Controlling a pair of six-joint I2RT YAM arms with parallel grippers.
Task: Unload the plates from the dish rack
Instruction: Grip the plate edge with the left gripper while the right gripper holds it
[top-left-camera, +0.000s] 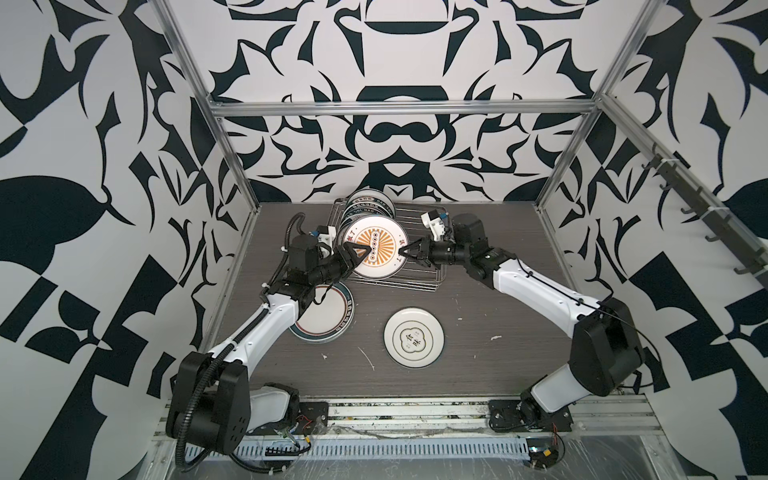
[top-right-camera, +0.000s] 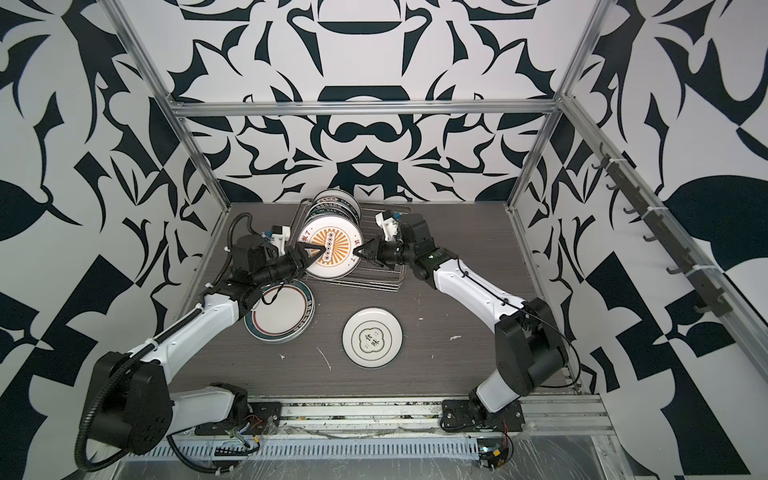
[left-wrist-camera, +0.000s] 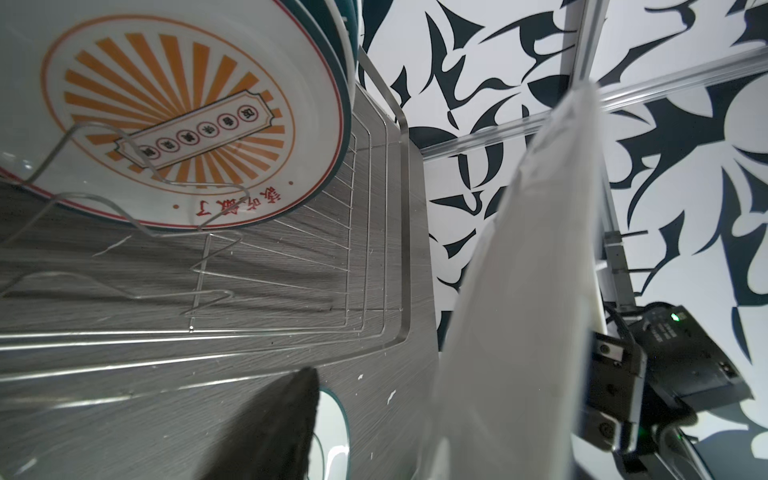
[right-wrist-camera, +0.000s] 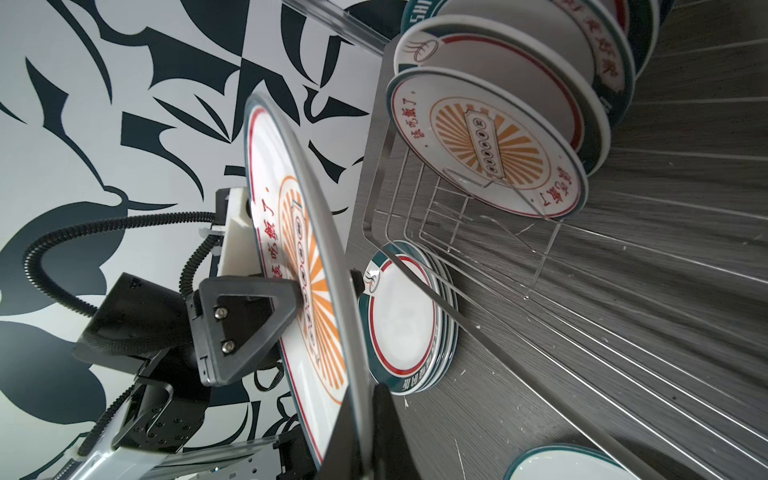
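Note:
A white sunburst plate (top-left-camera: 374, 266) (top-right-camera: 328, 268) hangs tilted over the dish rack (top-left-camera: 424, 282) (top-right-camera: 386, 282), face up in both top views. My right gripper (top-left-camera: 402, 252) (right-wrist-camera: 365, 436) is shut on its right rim. My left gripper (top-left-camera: 365, 251) (top-right-camera: 321, 249) straddles the left rim: one finger (right-wrist-camera: 249, 316) touches the printed face, while the other finger (left-wrist-camera: 282, 428) stands a gap away from the white underside (left-wrist-camera: 519, 291). Several plates (top-left-camera: 365, 203) (right-wrist-camera: 486, 141) stand upright in the rack's far left end, the front one another sunburst plate (left-wrist-camera: 166, 104).
A stack of teal-rimmed plates (top-left-camera: 328, 320) (right-wrist-camera: 403, 320) lies on the grey table under my left forearm. A smaller white plate (top-left-camera: 413, 336) (top-right-camera: 372, 338) lies flat in front of the rack. Patterned walls and metal frame posts enclose the table.

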